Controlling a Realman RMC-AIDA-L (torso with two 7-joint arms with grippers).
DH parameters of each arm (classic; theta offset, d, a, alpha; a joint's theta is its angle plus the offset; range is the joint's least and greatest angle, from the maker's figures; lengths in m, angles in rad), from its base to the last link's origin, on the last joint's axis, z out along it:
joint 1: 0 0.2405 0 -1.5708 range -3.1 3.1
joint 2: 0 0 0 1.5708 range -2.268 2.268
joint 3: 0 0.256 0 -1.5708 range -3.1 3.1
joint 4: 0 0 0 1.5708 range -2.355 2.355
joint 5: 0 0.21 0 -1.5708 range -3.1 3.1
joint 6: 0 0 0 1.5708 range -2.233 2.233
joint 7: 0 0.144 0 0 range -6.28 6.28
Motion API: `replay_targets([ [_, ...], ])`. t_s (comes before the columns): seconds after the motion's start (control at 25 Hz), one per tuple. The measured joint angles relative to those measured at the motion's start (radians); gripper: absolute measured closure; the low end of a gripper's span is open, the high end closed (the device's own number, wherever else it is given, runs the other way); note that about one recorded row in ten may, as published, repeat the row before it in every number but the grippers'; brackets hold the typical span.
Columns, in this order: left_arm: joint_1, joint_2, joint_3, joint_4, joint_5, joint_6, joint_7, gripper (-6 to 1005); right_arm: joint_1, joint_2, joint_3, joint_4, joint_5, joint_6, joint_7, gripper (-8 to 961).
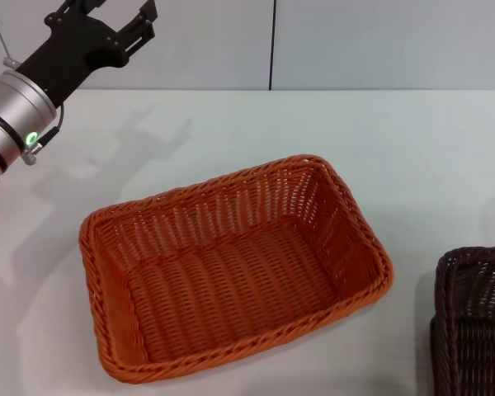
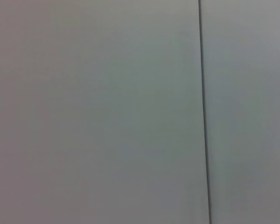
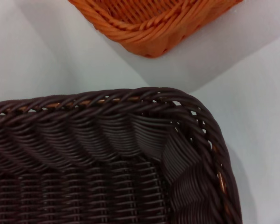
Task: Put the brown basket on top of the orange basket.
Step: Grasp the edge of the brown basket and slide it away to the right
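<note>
The brown basket (image 3: 107,163) sits beside the orange basket (image 1: 231,272), so the right pincer, state untellable, should grip its rim squarely; the left pincer (image 1: 115,21) hangs released.

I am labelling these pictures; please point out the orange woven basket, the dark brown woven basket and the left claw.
Orange woven basket (image 1: 231,289), head view, inner floor.
Dark brown woven basket (image 3: 84,135), right wrist view, inner wall.
Left claw (image 1: 115,21), head view, between its fingertips.
</note>
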Motion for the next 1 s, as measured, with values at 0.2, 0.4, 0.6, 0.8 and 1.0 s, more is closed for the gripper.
replay_targets([
  [0.2, -0.011, 0.0, -0.003, -0.017, 0.0, -0.001, 0.0, 198, -0.006, 0.0, 0.001, 0.003, -0.001, -0.001, -0.006, 763],
  [0.4, -0.012, -0.002, -0.003, -0.02, 0.0, -0.002, 0.0, 199, -0.01, -0.001, 0.004, 0.004, 0.004, -0.003, -0.015, 769],
  [0.6, -0.009, -0.002, -0.005, -0.022, -0.001, -0.002, 0.0, 199, -0.01, -0.007, 0.051, 0.012, 0.022, -0.025, -0.063, 780],
  [0.8, -0.006, -0.001, -0.02, -0.033, -0.002, -0.002, 0.0, 199, -0.013, -0.018, 0.127, 0.019, 0.056, -0.083, -0.103, 797],
  [1.0, -0.008, 0.0, -0.027, -0.034, -0.002, -0.002, 0.0, 199, -0.036, -0.02, 0.161, -0.024, 0.124, -0.153, -0.126, 813],
])
